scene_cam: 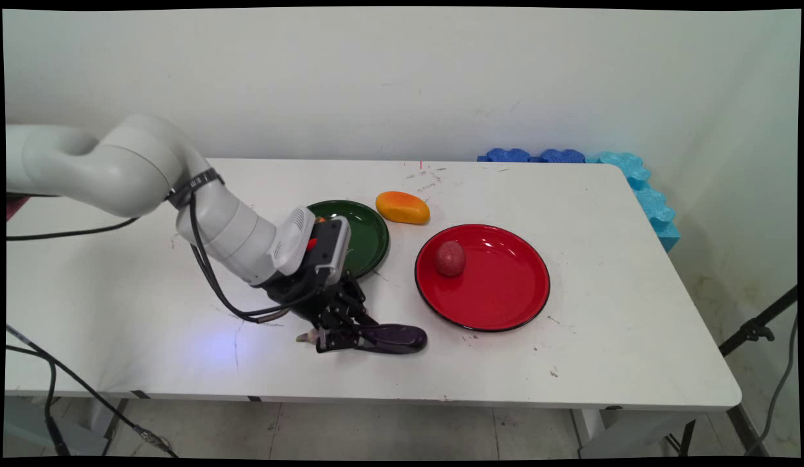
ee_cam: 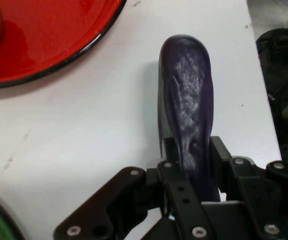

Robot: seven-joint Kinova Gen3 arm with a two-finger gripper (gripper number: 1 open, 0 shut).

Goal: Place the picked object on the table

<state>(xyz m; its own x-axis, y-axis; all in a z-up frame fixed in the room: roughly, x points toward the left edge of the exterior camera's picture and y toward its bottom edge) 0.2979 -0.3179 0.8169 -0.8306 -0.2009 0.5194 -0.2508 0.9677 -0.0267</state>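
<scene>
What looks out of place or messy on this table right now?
Nothing is spilled or broken. The eggplant is held on its side just above the bare table, clamped near one end by the gripper. The mango lies off both plates, between the green plate and red plate. Small dark scuffs mark the tabletop.

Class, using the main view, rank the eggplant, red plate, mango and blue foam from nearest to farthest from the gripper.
1. Eggplant: between the fingers of the gripper.
2. Red plate: just right.
3. Mango: behind, beside the green plate.
4. Blue foam: far right corner.
</scene>
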